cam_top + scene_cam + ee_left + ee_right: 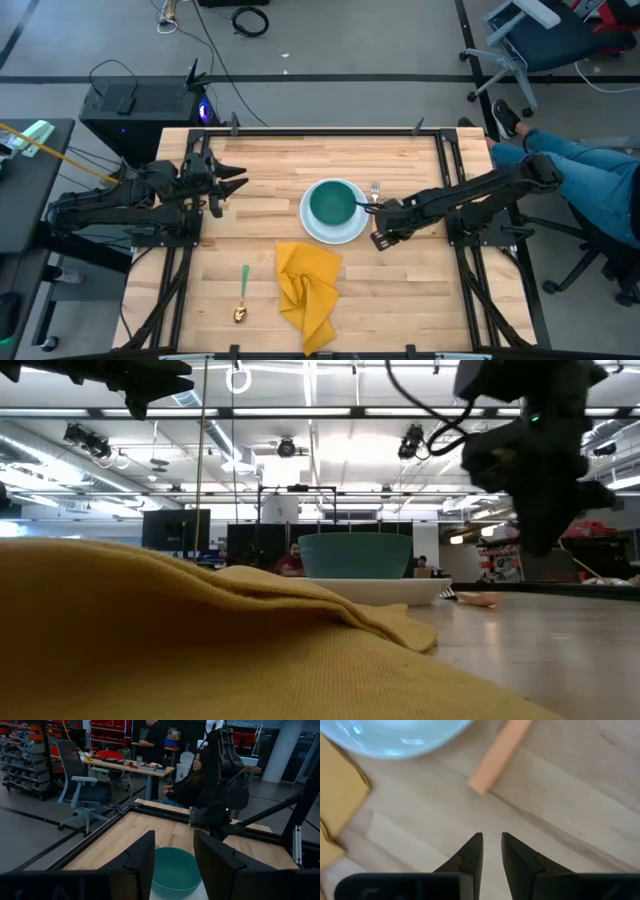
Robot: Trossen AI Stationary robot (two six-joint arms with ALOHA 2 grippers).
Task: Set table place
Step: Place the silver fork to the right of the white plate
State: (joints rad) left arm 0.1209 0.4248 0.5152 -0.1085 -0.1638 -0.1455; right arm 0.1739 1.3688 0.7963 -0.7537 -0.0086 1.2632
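A white plate [352, 232] sits mid-table with a teal bowl [333, 203] standing in it. A fork [375, 188] lies flat just right of the plate; its peach handle [500, 752] shows in the right wrist view. A crumpled yellow napkin [308, 290] lies near the front edge, with a green-handled gold spoon [242, 295] to its left. My right gripper [492, 840] points down at bare wood by the handle's end, its fingers a narrow gap apart, touching nothing. My left gripper [238, 180] hovers open at the table's left, facing the bowl [175, 875].
A person [585, 175] sits just beyond the table's right edge, with an office chair [520, 40] behind. A black box [140, 100] stands past the far-left corner. Bare wood [410, 290] lies at the near right, and black rails [330, 130] edge the table.
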